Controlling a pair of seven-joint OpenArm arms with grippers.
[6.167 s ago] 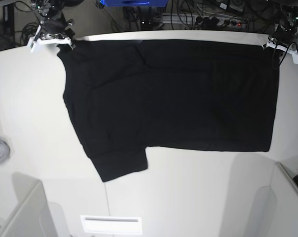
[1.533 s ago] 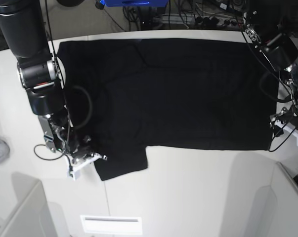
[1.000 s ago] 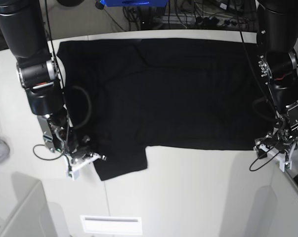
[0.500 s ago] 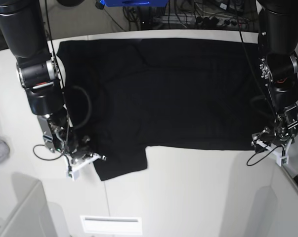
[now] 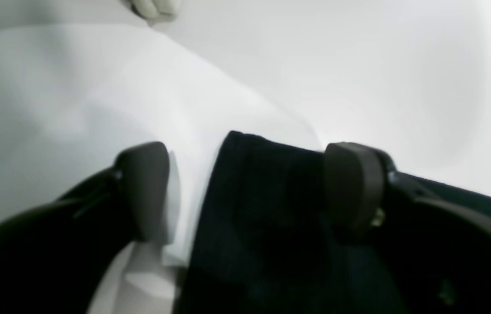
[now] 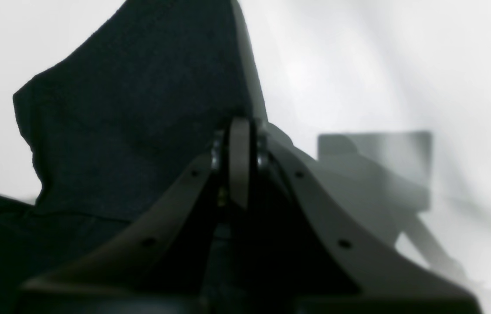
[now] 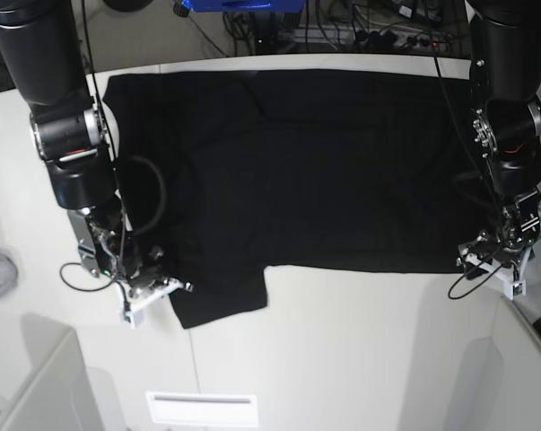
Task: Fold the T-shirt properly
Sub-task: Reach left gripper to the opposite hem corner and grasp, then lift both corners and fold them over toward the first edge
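The T-shirt (image 7: 315,171) lies folded in half lengthwise on the white tabletop (image 7: 360,350), black side up, its body running across the base view with one sleeve sticking out toward the near edge. Only one sleeve shows, so by my reading the folding proper has begun; this is the gripping stage that comes ahead of the next fold.

The right gripper (image 7: 153,289) sits at the near sleeve end of the shirt. In the right wrist view its fingers (image 6: 240,165) are pressed together, with black cloth directly behind them; they look to be pinching the shoulder-side edge of the sleeve, and the fabric there is lifted off the tabletop.

The left gripper (image 7: 493,262) is down at the shirt's near hem corner on the opposite end. In the left wrist view its fingers (image 5: 352,187) are spread, one over bare tabletop and the other over the cloth, with the hem corner of the shirt (image 5: 262,196) lying between them. Nothing is clamped on this side yet.

Done so far: the shirt is folded in half and one end is taken up. Left, as I judge it: closing on the hem corner, carrying the near edge over to the far edge, then the further folds and smoothing.
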